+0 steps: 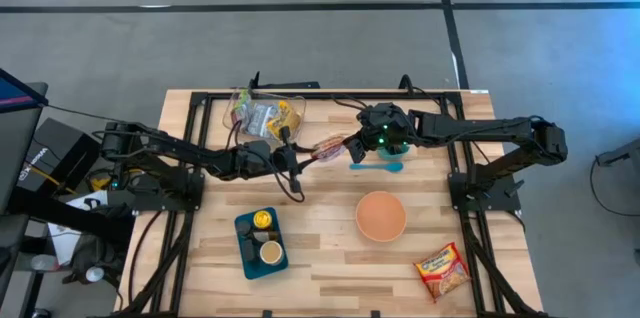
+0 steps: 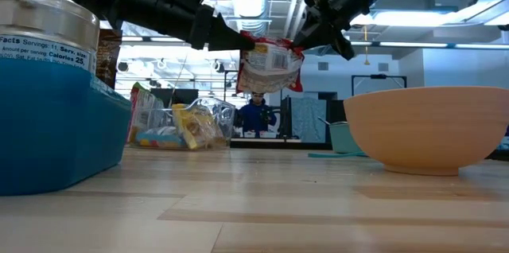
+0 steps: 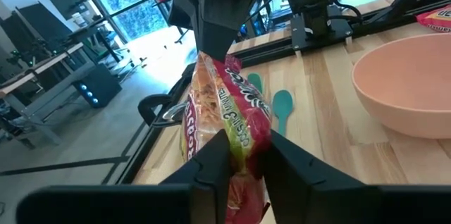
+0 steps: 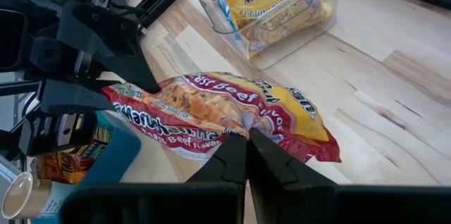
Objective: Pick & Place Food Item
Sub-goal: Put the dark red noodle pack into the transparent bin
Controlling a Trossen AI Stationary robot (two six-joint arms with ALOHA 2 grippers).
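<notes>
Both arms are holding the roast beef ramen packet (image 1: 329, 147) in the air over the tabletop (image 1: 320, 248): right claw (image 1: 352, 145) pinching it shut, left claw (image 1: 303, 155) nearly closed on its other end. This looks like a handover; next, one claw should be letting go.

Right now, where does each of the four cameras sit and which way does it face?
High: above, straight down; both dark arms and the round peach bowl.
Low: table height, level; blue plastic tray, arms overhead.
Left wrist: past the left claw on the red-and-yellow ramen packet.
Right wrist: past the right claw, shut on that packet.
All four share the packet, held between both claws.
</notes>
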